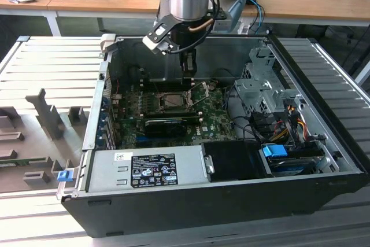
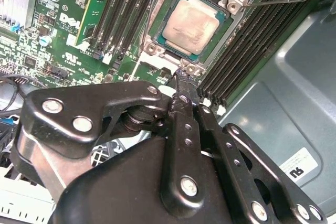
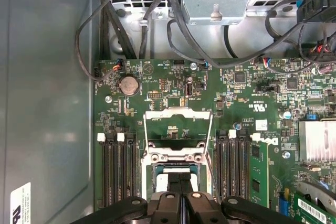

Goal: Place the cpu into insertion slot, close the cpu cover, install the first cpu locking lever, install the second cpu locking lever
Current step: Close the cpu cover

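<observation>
The cpu (image 2: 190,24) lies flat in the insertion slot (image 2: 156,31) on the green motherboard (image 3: 157,85), pale metallic face up. The cpu cover (image 3: 178,114) stands swung open beyond the slot, and the board shows through its central opening. A thin locking lever (image 2: 278,1) sticks out free beside the socket; raised levers (image 1: 200,89) show in the exterior view too. My gripper (image 2: 181,77) is shut with nothing between its fingers. Its tip rests at the socket's edge on the cover's hinge side. The gripper (image 3: 180,179) hides much of the slot in the first wrist view, and in the exterior view the gripper (image 1: 188,78) reaches down into the case.
Black memory slots (image 2: 252,40) flank the socket on both sides. A long black expansion card (image 1: 165,124) lies nearer the power supply (image 1: 144,169). A metal drive cage (image 1: 260,85) and loose cables (image 1: 283,125) fill the exterior view's right. A finned heat sink (image 3: 317,140) sits on the board.
</observation>
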You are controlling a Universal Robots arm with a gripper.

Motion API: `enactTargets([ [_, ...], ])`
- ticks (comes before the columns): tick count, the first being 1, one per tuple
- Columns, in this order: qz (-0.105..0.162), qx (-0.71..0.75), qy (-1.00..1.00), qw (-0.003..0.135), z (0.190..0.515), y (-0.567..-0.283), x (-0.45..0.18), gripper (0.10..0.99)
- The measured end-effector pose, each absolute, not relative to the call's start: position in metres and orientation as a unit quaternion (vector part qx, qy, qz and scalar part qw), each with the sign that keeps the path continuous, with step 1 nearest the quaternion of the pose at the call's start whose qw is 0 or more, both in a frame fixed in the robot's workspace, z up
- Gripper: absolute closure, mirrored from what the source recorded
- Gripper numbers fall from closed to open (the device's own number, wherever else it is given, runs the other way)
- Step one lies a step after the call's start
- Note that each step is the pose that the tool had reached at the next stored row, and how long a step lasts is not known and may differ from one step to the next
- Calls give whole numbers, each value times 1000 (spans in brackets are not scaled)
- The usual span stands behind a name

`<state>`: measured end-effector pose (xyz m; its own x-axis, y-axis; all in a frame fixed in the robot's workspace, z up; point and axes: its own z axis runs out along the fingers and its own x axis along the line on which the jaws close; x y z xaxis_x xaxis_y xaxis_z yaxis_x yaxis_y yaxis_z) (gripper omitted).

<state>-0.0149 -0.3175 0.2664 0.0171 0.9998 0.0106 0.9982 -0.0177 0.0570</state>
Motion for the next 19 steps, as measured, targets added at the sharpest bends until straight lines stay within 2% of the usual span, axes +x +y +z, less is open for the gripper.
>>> enactTargets([
  [19,24,713,701,17,266,-317,-9,980],
])
